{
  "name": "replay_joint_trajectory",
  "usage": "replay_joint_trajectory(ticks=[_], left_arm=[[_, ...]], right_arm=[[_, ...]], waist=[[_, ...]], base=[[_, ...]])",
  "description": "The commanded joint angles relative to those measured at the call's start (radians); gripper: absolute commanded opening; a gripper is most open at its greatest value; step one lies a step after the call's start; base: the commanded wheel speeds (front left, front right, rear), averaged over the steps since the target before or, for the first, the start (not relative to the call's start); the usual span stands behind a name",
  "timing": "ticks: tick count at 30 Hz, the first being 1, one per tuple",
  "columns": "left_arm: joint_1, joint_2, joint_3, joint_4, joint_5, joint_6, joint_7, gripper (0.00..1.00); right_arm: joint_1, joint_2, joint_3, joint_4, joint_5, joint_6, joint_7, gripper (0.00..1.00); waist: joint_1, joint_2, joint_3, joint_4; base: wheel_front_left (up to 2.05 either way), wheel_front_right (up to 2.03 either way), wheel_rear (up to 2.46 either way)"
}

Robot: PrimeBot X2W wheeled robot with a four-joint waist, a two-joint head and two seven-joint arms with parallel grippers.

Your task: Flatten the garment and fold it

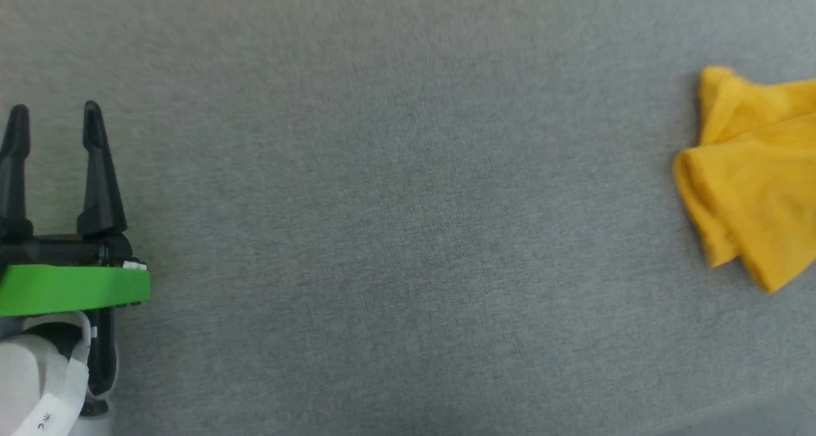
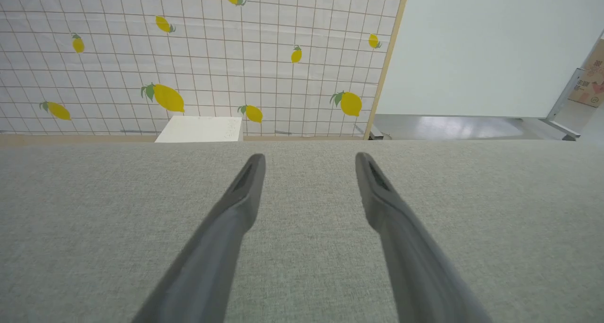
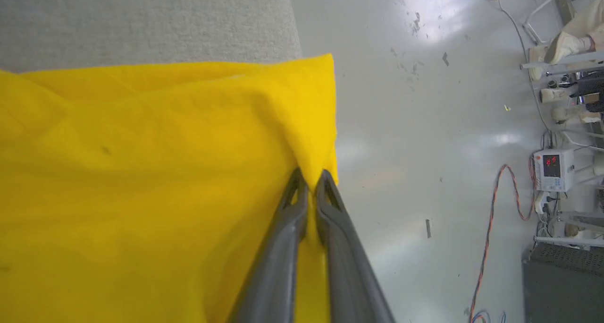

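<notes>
1. Two kinds of ground show: a grey, felt-like table surface (image 1: 382,232) takes up the head view, and in the right wrist view a glossy pale floor (image 3: 401,124) lies beyond its edge.
2. In the left wrist view, a grid-patterned wall printed with lemons (image 2: 188,54) stands behind the far edge of the surface (image 2: 71,219), with a small white box (image 2: 200,129) at its foot and a plain white panel (image 2: 472,49) beside it.
3. On the floor, a red cable (image 3: 500,191) runs near a white device with a red display (image 3: 552,169); the clutter around them is too small to identify.
4. The left gripper (image 1: 55,109), wearing a green band (image 1: 70,289), hovers at the surface's left side with its fingers spread wide and nothing between them (image 2: 310,157).
5. The garment (image 1: 752,181) lies crumpled at the far right of the surface, well apart from the left gripper and cut off by the frame.
6. The right gripper (image 3: 311,174) has its fingers pinched tight on the garment's yellow edge (image 3: 141,172), right at the table's edge.
7. The bunched folds hide the garment's overall shape.
</notes>
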Motion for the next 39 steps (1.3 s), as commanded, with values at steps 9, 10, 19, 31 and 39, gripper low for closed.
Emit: replay_joint_trajectory(ticks=[9,10,19,31,39], left_arm=[[-0.015,0.019,0.006,-0.015,-0.008,0.007,0.008,1.00],[-0.014,0.017,0.006,-0.010,-0.009,0.007,0.005,1.00],[0.020,-0.018,0.014,0.072,-0.035,0.020,-0.055,1.00],[0.086,-0.079,0.044,0.178,-0.069,0.034,-0.125,1.00],[0.133,-0.117,0.059,0.211,-0.066,0.039,-0.140,1.00]], right_arm=[[-0.079,0.045,-0.159,0.066,-0.099,-0.002,-0.071,1.00],[-0.081,0.043,-0.164,0.067,-0.103,-0.002,-0.076,1.00],[-0.144,0.052,-0.123,-0.027,0.035,-0.002,-0.230,1.00],[-0.166,0.161,0.191,-0.260,0.297,-0.002,-0.563,1.00],[-0.030,0.394,0.203,-0.295,0.294,-0.002,-0.757,1.00]], waist=[[-0.0002,-0.0001,0.141,-0.018],[-0.0002,-0.0001,0.134,-0.016],[-0.0002,-0.0001,-0.014,0.005],[-0.0002,-0.0001,-0.299,0.104],[-0.0002,-0.0001,-0.446,0.171]], base=[[0.00,0.00,0.00],[0.00,0.00,0.00],[0.00,0.00,0.00],[0.00,0.00,0.00],[0.00,0.00,0.00]])
